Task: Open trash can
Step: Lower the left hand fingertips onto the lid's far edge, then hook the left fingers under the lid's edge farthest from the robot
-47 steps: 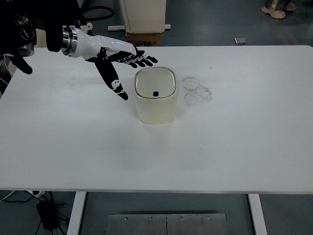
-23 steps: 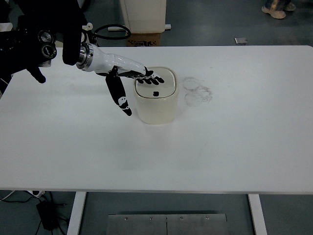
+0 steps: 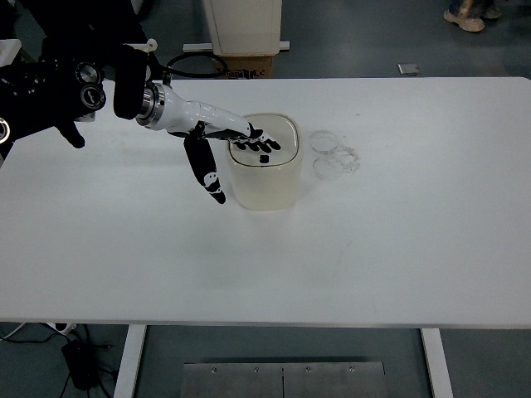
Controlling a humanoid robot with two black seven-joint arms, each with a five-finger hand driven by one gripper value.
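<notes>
Left hand (image 3: 224, 137) over trash can (image 3: 264, 162), arm entering from upper-left. Fingers (image 3: 257, 143) spread flat, resting on or just above lid (image 3: 278, 145); contact not resolvable. Thumb hangs down beside can's left wall. Nothing grasped. Can upright on worktop (image 3: 373, 240), directly under fingertips. Lid looks flush, closed. Judgement: reach done, press not yet effective; opening itself remains. Faint ring marks (image 3: 334, 156) on worktop beyond can, away from hand. Right hand absent from view.

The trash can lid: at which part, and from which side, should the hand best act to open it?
Judging by its flat, closed top, pressing the lid from above seems best, near the small dark mark. The left hand reaches there from the left, fingers extended.
</notes>
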